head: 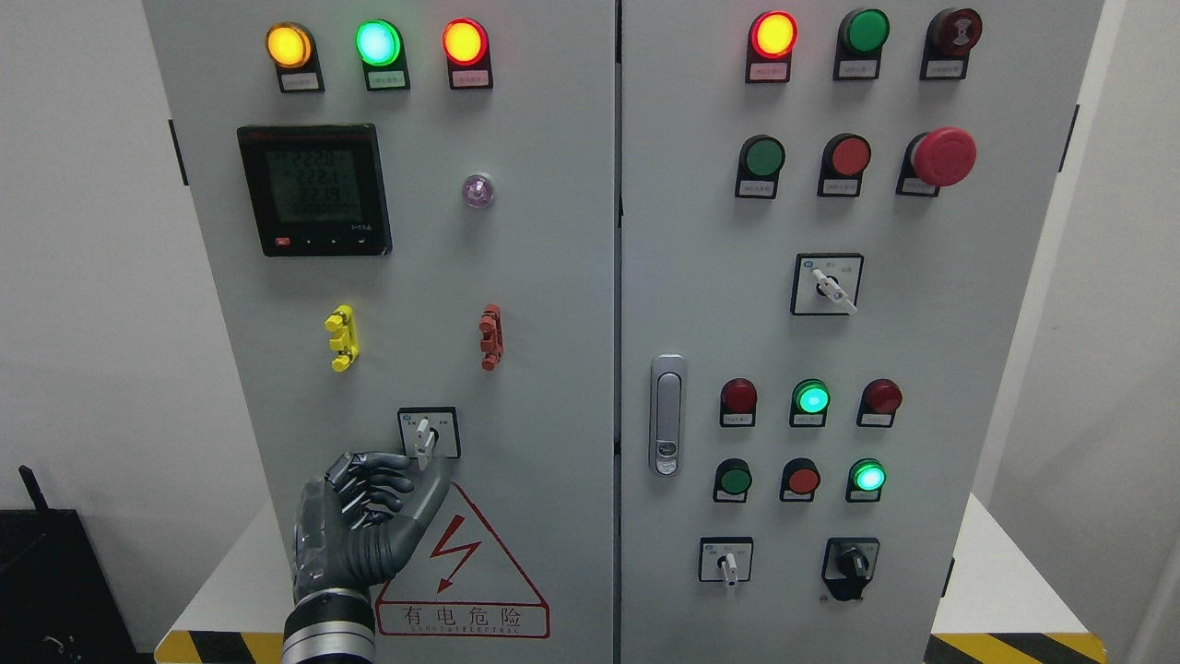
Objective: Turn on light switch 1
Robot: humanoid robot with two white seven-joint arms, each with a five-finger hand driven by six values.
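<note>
A grey electrical cabinet (553, 277) fills the head view. On its left door a small rotary switch (426, 435) with a white handle sits in a black-framed plate, handle pointing down. My left hand (406, 475) comes up from the bottom left, just below and left of that switch. Its fingers (383, 480) are curled and its thumb (433, 489) reaches up toward the handle's lower tip, close to or just touching it. The hand holds nothing that I can see. My right arm is out of view.
The left door has three lit lamps (378, 43), a meter display (315, 189), yellow (342, 337) and red (491, 337) clips and a red warning triangle (461, 572). The right door carries a latch (667, 415), lamps, push buttons, a red mushroom button (942, 157) and more rotary switches (827, 284).
</note>
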